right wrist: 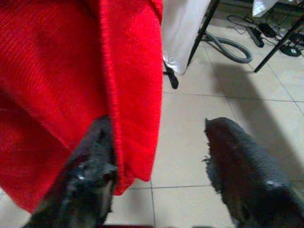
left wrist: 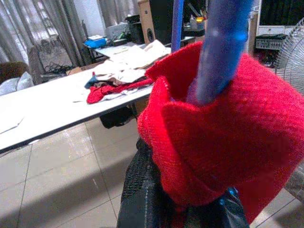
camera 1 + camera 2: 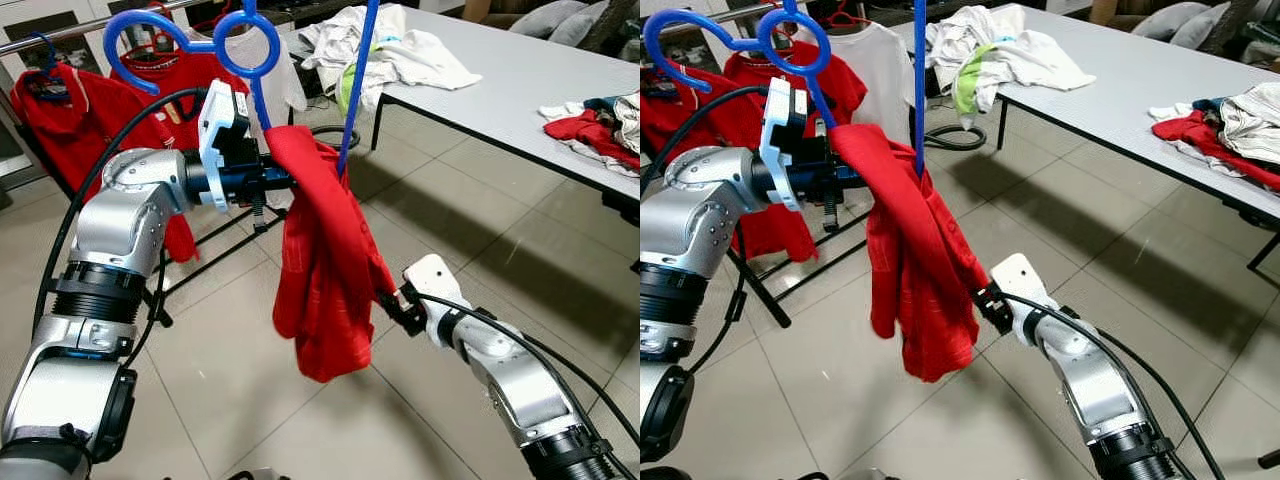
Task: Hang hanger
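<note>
Blue hanger [image 3: 258, 75]; plain red shirt [image 3: 325, 270] draped on it; silver arms with black fingers [image 1: 90, 175]; white table [image 3: 520, 80] carrying white and red clothes [image 3: 590, 125]; pale grey tiled floor [image 3: 250, 380]

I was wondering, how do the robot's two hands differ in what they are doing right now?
The left hand is raised and shut on the blue hanger and the red shirt draped over it. The right hand sits lower with its fingers spread open at the shirt's edge. Both touch the red shirt.

Garment rack [image 3: 60, 35] left, table [image 3: 520, 80] right, bare floor [image 3: 470, 215] between.
</note>
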Motion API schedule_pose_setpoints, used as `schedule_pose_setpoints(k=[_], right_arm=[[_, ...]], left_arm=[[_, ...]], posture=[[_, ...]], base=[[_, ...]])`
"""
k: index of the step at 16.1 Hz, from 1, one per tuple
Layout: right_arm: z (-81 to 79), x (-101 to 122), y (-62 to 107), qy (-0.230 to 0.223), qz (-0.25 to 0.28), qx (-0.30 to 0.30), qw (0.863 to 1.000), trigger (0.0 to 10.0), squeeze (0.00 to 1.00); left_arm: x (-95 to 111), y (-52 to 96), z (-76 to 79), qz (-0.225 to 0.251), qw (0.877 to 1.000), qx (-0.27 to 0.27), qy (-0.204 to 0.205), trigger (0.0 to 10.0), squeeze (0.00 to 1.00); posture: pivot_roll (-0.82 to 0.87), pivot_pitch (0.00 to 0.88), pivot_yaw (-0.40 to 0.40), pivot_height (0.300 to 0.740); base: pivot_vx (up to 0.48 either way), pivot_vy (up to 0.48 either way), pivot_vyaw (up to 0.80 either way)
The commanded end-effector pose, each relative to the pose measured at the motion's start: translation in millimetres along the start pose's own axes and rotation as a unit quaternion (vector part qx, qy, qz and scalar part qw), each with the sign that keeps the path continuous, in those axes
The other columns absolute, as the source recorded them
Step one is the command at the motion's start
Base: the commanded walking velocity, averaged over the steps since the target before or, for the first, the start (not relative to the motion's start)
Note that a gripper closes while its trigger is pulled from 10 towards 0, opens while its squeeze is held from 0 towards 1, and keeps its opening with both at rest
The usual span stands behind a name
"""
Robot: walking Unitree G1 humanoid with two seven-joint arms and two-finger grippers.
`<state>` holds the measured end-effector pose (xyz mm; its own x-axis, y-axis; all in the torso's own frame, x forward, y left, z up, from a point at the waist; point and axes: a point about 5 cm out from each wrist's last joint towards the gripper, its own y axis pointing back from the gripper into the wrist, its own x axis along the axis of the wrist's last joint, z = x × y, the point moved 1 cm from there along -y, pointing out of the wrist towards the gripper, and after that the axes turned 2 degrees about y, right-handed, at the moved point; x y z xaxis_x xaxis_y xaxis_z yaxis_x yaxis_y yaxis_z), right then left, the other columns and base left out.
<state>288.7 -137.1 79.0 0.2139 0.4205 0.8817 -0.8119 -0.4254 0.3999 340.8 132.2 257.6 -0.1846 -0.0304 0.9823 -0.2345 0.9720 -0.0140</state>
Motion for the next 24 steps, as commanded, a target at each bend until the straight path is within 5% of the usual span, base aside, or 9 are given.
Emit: schedule_pose_setpoints(k=[1,3,5,6,7,10,11,24], right_arm=[[-0.8,0,-0.2,-0.011,0.008,0.003,1.000,0.0,0.00],[-6.2,4,-3.7,-0.024,0.024,0.008,0.999,0.0,0.00],[-6.6,13,-7.6,-0.047,0.048,0.001,0.998,5.3,0.00],[-6.2,15,-8.2,-0.049,0.053,-0.001,0.997,5.3,0.00],[-5.0,18,-9.7,-0.064,0.060,-0.004,0.996,10.0,0.00],[-2.8,18,-11.8,-0.073,0.059,-0.006,0.996,10.0,0.00],[-3.4,14,-11.7,-0.076,0.053,-0.002,0.996,0.0,0.00],[5.5,14,-8.0,-0.091,0.074,0.000,0.993,0.0,0.00]], left_arm=[[10,6.1,-0.4,0.017,1.000,0.005,-0.014,0.0,0.00],[10,4.3,2.7,0.019,1.000,-0.006,-0.010,0.0,0.00],[9,1.5,6.4,0.019,1.000,-0.019,-0.007,0.0,0.00],[8,1.1,7.2,0.019,1.000,-0.022,-0.006,0.0,0.00],[8,0.4,8.2,0.019,1.000,-0.024,-0.005,0.0,0.00],[8,0.8,9.4,0.018,0.999,-0.027,-0.003,0.0,0.00],[9,1.3,9.4,0.019,0.999,-0.028,-0.003,0.0,0.00],[-4,3.4,11.1,-0.001,1.000,-0.019,0.003,0.0,0.00]], posture=[[-0.02,0.000,0.091,0.740],[-0.02,0.000,0.094,0.740],[-0.02,0.000,0.096,0.740],[-0.02,0.000,0.096,0.740],[-0.02,0.000,0.096,0.740],[-0.02,0.000,0.095,0.740],[-0.02,0.000,0.094,0.740],[-0.03,0.000,0.086,0.740]], base=[[0.000,0.000,0.00],[0.000,0.000,0.00],[0.000,0.000,0.00],[0.000,0.000,0.00],[0.000,0.000,0.00],[0.000,0.000,0.00],[0.000,0.000,0.00],[0.000,0.000,0.00]])
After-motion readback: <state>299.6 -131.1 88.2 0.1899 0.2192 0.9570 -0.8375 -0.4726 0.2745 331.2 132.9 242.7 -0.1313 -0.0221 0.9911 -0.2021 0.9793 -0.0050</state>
